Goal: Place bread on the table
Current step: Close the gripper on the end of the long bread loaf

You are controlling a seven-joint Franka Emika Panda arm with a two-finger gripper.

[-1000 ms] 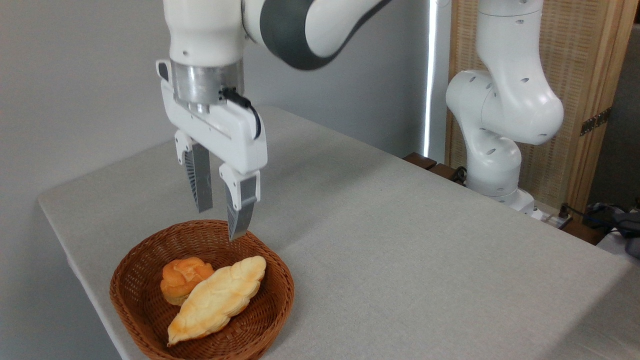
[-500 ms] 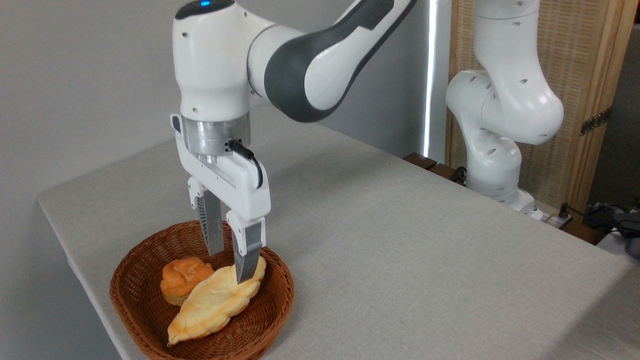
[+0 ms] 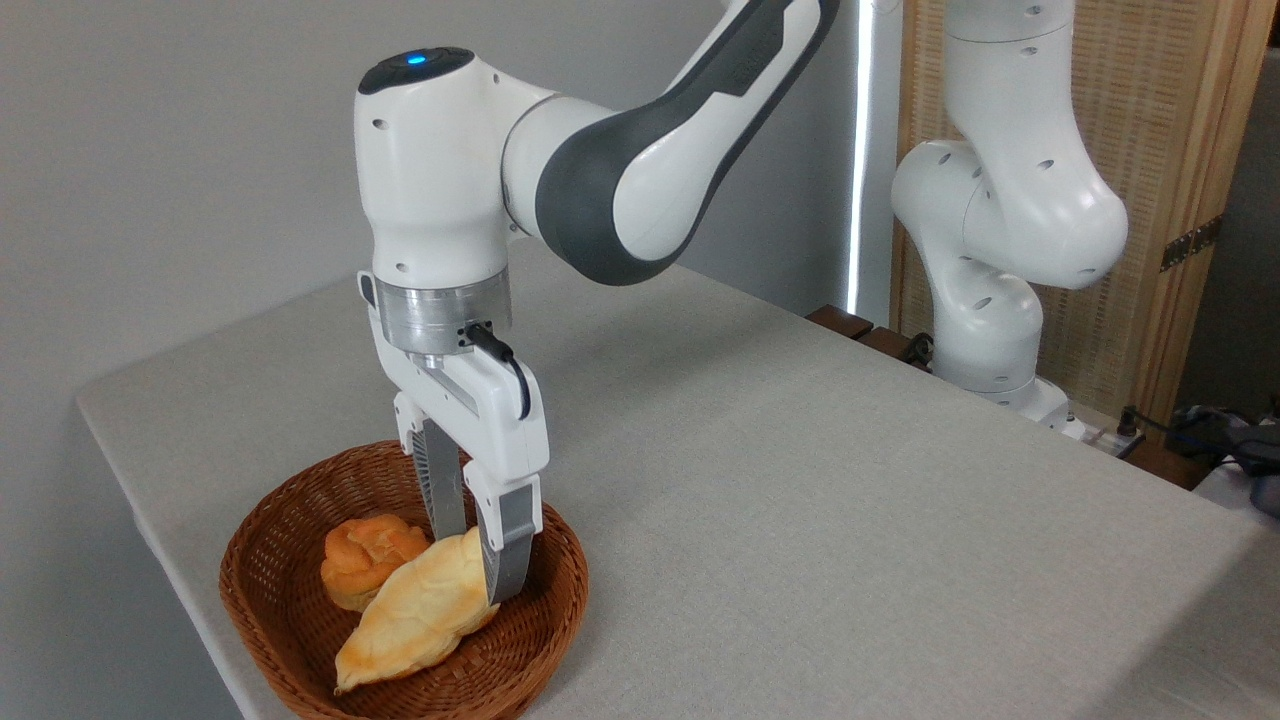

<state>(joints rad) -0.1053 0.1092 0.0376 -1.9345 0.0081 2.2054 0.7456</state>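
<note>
Where woven wicker basket point(image 3: 290, 640) curves, tool point(image 3: 478, 560) astride golden braided bread point(image 3: 415, 615).

I take this for a robot lab dressed up as a home corner. My white Panda arm point(image 3: 620, 150) is bolted at the right edge of a cloth-covered table point(image 3: 800, 480), with cables point(image 3: 1215, 425) trailing at far right. Behind stand a bare grey wall point(image 3: 170, 150) at upper left and a woven wood-framed screen point(image 3: 1180, 150) at upper right.
</note>
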